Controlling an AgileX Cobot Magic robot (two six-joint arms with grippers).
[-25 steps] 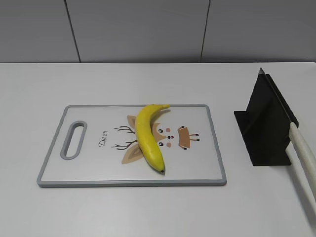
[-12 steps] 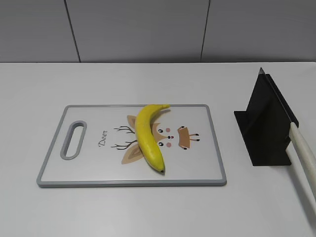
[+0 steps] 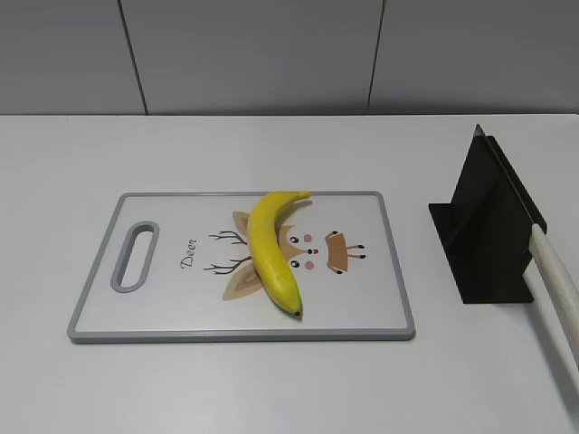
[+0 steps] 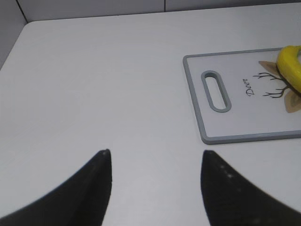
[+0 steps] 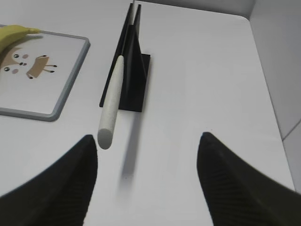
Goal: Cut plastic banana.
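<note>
The plastic banana (image 3: pixel 271 249), glossy yellow with a dark tip, lies on a white cutting board (image 3: pixel 380 271) with a grey rim and a deer picture. Its end shows in the left wrist view (image 4: pixel 291 68) and the right wrist view (image 5: pixel 14 34). A knife with a white handle (image 3: pixel 556 289) rests in a black stand (image 3: pixel 484 231); the handle (image 5: pixel 112 106) also shows in the right wrist view. My left gripper (image 4: pixel 155 157) is open and empty over bare table, left of the board. My right gripper (image 5: pixel 148 141) is open and empty, just short of the handle's end. Neither gripper shows in the exterior view.
The board has a slot handle (image 3: pixel 134 256) at its left end. The white table (image 3: pixel 271 389) ends at a grey panelled wall (image 3: pixel 271 54) behind. The table's right edge shows in the right wrist view (image 5: pixel 263 70).
</note>
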